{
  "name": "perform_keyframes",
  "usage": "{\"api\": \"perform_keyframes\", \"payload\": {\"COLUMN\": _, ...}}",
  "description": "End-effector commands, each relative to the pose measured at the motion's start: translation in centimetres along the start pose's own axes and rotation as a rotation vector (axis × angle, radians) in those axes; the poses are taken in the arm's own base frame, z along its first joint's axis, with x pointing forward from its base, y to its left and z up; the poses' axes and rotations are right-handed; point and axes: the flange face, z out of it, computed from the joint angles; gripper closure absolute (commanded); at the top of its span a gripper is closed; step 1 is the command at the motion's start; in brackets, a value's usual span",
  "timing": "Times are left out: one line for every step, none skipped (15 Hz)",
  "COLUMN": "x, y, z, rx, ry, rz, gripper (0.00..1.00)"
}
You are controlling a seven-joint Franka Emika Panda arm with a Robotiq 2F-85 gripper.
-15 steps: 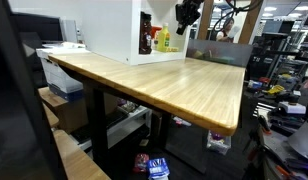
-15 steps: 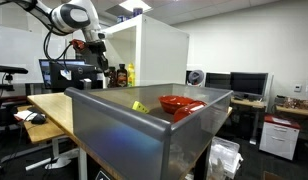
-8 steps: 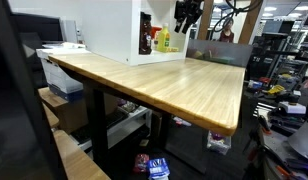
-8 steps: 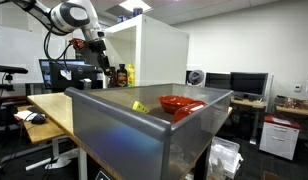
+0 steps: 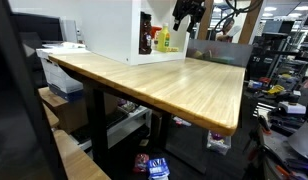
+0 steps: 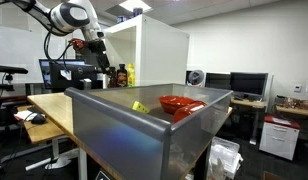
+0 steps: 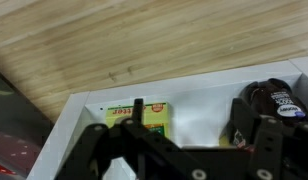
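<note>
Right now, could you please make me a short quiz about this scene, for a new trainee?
1. True or false: the red bowl lies on the wooden table.
2. In the wrist view, what stands in the white box near the yellow-green carton? A: a dark bottle; B: a blue mug; C: a banana.
3. Are the jaws of the gripper open or shut?
Key: 1 false, it lies in the grey bin; 2 A; 3 open, with nothing between them.
</note>
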Motion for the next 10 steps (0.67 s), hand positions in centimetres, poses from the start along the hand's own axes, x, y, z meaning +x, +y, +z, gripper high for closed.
{"api": "perform_keyframes", "payload": {"x": 0.0, "y": 0.9, "z": 0.0, "rx": -0.017, "ry": 0.02, "rz": -0.022, "gripper": 0.0}}
{"api": "perform_keyframes", "payload": {"x": 0.1, "y": 1.1, "z": 0.1, "rx": -0.022, "ry": 0.023, "rz": -0.031, "gripper": 0.0}}
{"api": "perform_keyframes", "payload": {"x": 0.4, "y": 1.5, "z": 0.3, "rx": -0.026, "ry": 0.02, "rz": -0.04, "gripper": 0.0}}
{"api": "perform_keyframes", "payload": {"x": 0.6, "y": 1.8, "z": 0.4, "rx": -0.031, "ry": 0.025, "rz": -0.044, "gripper": 0.0}}
{"api": "perform_keyframes", "payload": {"x": 0.7, "y": 2.0, "z": 0.6, "rx": -0.036, "ry": 0.034, "rz": -0.068, "gripper": 0.0}}
{"api": "perform_keyframes", "payload": {"x": 1.0, "y": 2.3, "z": 0.8, "rx": -0.048, "ry": 0.049, "rz": -0.087, "gripper": 0.0}}
{"api": "perform_keyframes", "payload": {"x": 1.1, "y": 2.5, "z": 0.9, "rx": -0.054, "ry": 0.057, "rz": -0.094, "gripper": 0.0}}
{"api": "perform_keyframes", "payload": {"x": 1.3, "y": 2.8, "z": 1.0, "rx": -0.06, "ry": 0.065, "rz": -0.101, "gripper": 0.0}}
{"api": "perform_keyframes", "payload": {"x": 1.5, "y": 3.0, "z": 1.2, "rx": -0.063, "ry": 0.075, "rz": -0.11, "gripper": 0.0}}
{"api": "perform_keyframes", "payload": {"x": 1.7, "y": 3.2, "z": 1.4, "rx": -0.068, "ry": 0.082, "rz": -0.119, "gripper": 0.0}}
